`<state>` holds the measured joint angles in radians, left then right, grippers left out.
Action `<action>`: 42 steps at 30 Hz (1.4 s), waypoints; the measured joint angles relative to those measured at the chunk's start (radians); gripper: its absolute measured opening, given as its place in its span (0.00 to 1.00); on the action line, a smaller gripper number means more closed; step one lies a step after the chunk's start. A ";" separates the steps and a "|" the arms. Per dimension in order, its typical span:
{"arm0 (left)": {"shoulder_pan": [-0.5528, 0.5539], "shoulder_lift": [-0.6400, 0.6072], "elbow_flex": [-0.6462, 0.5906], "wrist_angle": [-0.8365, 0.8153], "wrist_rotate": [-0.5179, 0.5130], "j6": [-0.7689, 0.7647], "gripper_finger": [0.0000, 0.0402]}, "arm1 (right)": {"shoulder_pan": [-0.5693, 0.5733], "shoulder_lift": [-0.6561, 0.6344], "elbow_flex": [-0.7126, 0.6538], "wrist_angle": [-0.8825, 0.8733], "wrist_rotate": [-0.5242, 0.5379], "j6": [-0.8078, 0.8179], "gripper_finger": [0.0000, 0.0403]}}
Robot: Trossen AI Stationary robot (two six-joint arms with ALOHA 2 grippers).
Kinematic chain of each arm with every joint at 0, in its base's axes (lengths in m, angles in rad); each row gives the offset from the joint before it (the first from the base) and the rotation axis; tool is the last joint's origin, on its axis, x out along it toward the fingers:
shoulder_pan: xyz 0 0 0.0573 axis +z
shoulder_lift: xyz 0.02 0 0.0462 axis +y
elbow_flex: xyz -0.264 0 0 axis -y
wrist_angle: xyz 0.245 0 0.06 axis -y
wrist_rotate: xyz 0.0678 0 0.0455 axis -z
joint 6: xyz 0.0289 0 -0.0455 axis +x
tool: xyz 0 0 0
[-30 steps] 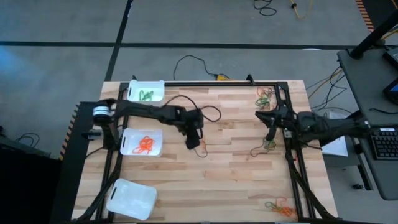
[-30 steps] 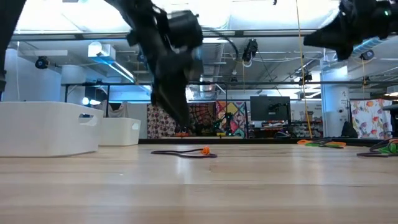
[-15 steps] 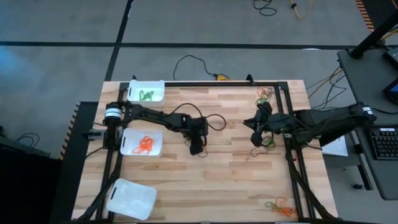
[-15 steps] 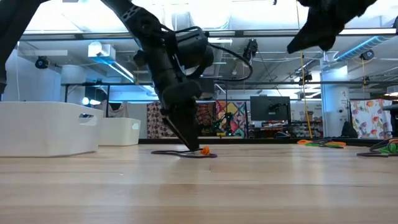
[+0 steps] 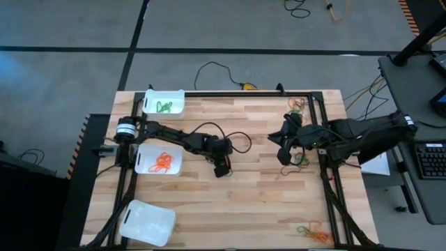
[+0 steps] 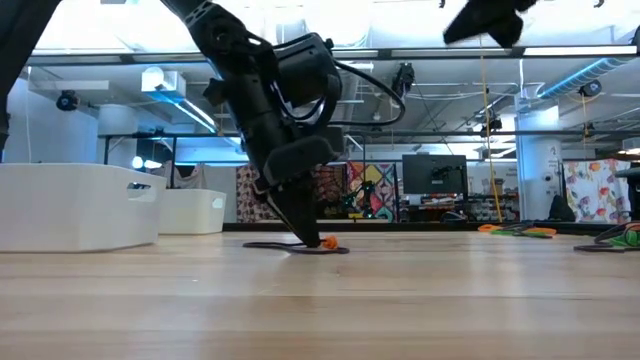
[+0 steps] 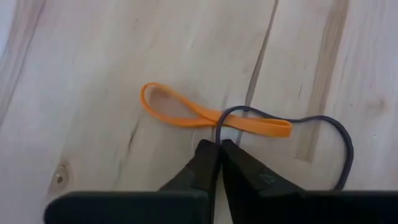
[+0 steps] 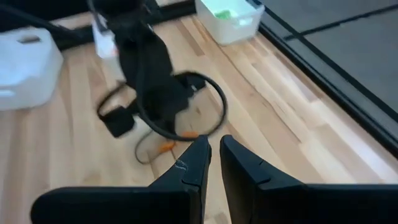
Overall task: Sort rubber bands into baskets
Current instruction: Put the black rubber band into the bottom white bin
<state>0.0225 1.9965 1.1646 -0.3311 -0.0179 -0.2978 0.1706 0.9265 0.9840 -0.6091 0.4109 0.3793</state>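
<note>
Left wrist view: my left gripper [image 7: 218,149] had pinched shut on the black band [image 7: 323,124], tangled with the orange band [image 7: 205,116]; both might lift together.

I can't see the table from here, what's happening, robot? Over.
Left pincer shut, down where the orange band and black band cross. Right pincer shut, raised off the table. Nothing in the way.

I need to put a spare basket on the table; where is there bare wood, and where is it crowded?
Bare wood lies between the empty basket and the rubber band pile at the near right corner. The middle is crowded: the left pincer is down on an orange band, the right pincer close by. More bands clutter the far right corner.
</note>
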 joint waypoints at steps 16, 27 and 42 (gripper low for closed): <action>-0.097 -0.337 -0.014 -0.216 0.221 0.098 0.00 | 0.070 0.209 0.190 -0.118 0.001 0.019 0.08; -0.342 -0.653 -0.011 -0.528 0.315 -0.159 0.00 | 0.069 0.400 0.192 0.002 0.000 0.257 0.08; -0.757 -0.721 -0.127 -0.634 0.351 -0.739 0.00 | 0.074 0.540 0.231 0.030 -0.079 0.195 0.08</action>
<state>-0.7344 1.2758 1.0377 -0.9651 0.3331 -1.0372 0.2443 1.4660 1.2147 -0.5789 0.3324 0.5747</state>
